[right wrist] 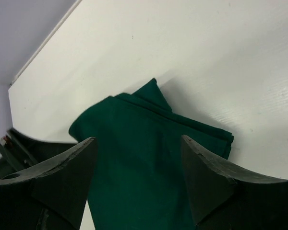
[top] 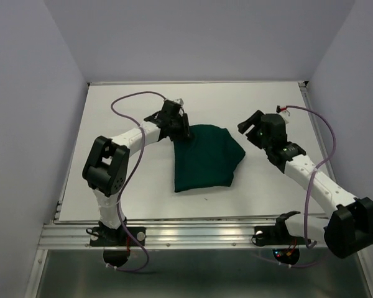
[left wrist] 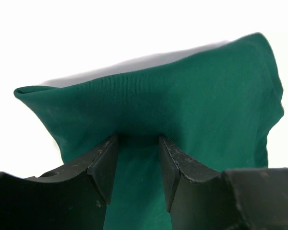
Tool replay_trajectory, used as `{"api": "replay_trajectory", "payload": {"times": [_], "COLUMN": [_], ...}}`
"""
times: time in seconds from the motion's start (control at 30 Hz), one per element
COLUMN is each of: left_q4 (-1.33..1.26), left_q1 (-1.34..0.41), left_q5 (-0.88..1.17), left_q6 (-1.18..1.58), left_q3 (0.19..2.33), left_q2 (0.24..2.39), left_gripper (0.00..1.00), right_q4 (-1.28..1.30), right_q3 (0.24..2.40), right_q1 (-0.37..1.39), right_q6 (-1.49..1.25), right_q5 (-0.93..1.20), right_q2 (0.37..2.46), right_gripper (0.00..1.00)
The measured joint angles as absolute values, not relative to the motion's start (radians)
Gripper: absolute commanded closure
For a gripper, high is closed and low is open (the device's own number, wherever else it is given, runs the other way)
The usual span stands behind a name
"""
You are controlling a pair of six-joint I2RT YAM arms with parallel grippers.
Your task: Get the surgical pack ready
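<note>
We see the green cloth (top: 205, 158) lying bunched on the white bench (top: 267, 192). Our left pincer (top: 177, 127) grips the cloth's far left corner and holds it raised. Our right pincer (top: 250, 124) hangs just right of the cloth, spread wide, touching nothing.

White table (top: 112, 192), folded dark green cloth drape (top: 205, 164) lying near its middle, one corner lifted

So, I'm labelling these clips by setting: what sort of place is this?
Likely a robotics lab booth, not a clinic: two robot arms bolted to a white table, plain walls close around, one green drape.
</note>
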State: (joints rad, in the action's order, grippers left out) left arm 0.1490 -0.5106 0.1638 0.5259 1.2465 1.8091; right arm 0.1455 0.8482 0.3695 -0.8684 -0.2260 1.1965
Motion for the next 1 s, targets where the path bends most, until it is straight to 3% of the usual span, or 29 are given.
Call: {"api": "replay_trajectory", "payload": {"times": [0.13,0.3,0.53,0.73,0.9,1.0], "left_q4": [0.204,0.265,0.270,0.220,0.201,0.149], "left_q1": [-0.529,-0.534,-0.419,-0.353,-0.387,-0.408], "left_q5": [0.146,0.057,-0.028,0.002,0.033,0.054], "left_q6": [0.487,0.454,0.472,0.555,0.591,0.605], "left_q3": [1.388,1.398,1.190,0.950,0.849,0.849], "left_q2": [1.867,1.777,1.504,1.531,1.563,1.574], "left_gripper": [0.49,0.47,0.47,0.51,0.51,0.51], "right_q4": [0.194,0.220,0.190,-0.005,-0.227,-0.329], "right_q3": [0.812,0.704,0.540,0.411,0.361,0.356], "right_q1": [0.349,0.303,0.255,0.254,0.249,0.249], "right_q6": [-0.829,-0.804,-0.816,-0.903,-0.963,-0.986], "right_q5": [-0.224,-0.167,-0.017,0.131,0.202,0.233], "right_q2": [1.138,1.136,1.131,1.176,1.243,1.306], "right_gripper": [0.20,0.19,0.11,0.10,0.21,0.37]}}
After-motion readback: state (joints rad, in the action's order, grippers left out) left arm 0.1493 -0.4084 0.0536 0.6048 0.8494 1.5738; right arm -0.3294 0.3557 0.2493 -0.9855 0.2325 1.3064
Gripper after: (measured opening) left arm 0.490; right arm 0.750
